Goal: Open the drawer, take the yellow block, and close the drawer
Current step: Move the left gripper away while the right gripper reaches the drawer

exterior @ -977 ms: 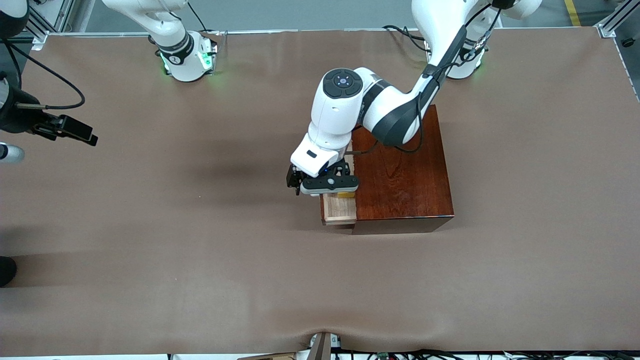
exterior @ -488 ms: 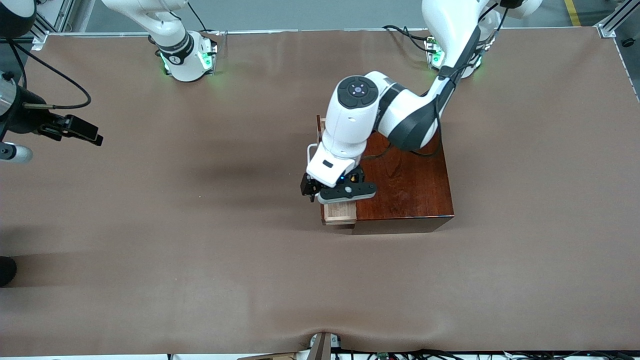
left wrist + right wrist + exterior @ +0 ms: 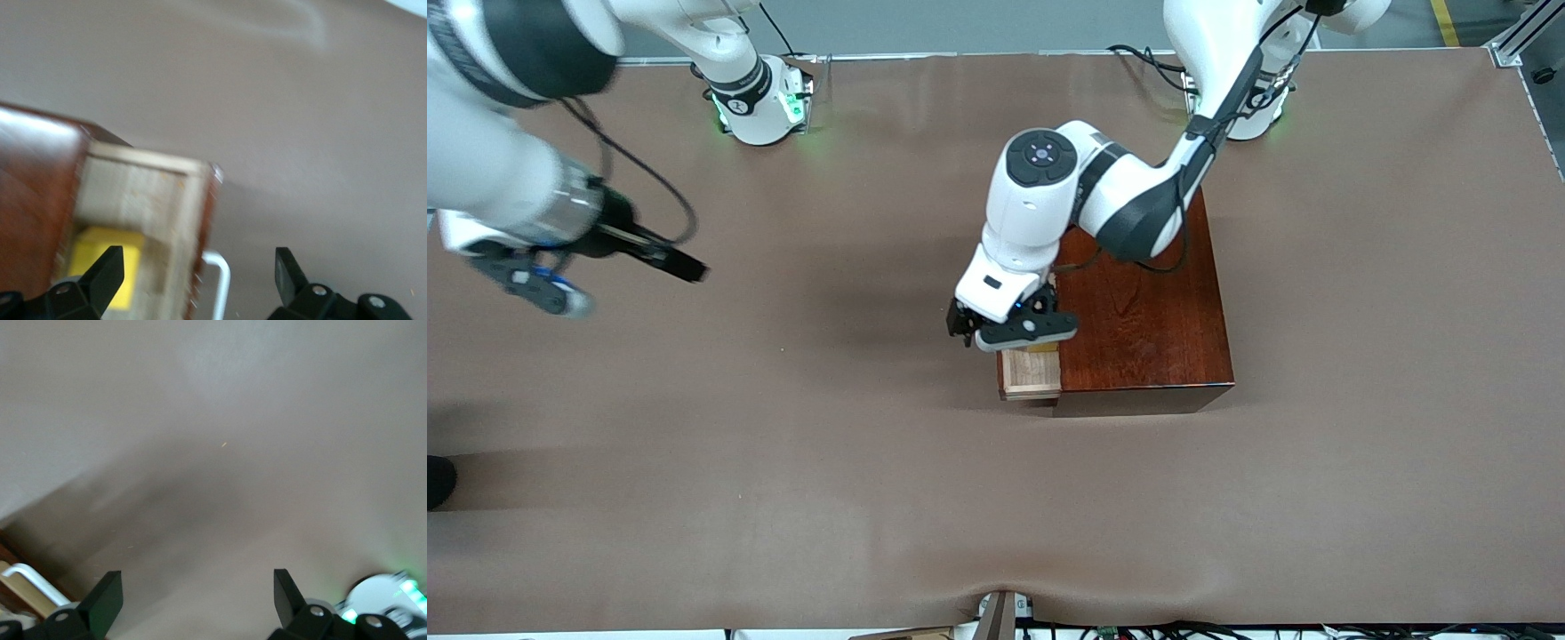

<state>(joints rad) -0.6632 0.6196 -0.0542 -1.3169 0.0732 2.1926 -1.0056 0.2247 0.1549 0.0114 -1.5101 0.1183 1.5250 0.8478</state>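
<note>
**Count of things on the table**

You have two arms, each with one gripper: the left gripper (image 3: 1009, 336) and the right gripper (image 3: 534, 284). You have one wooden box (image 3: 1138, 311), with one drawer (image 3: 1030, 373) in it, and one white handle (image 3: 217, 280) on that drawer. You have one yellow block (image 3: 103, 263). One table (image 3: 783, 444).

The yellow block (image 3: 100, 267) lies in the pulled-out drawer (image 3: 1030, 374).
</note>
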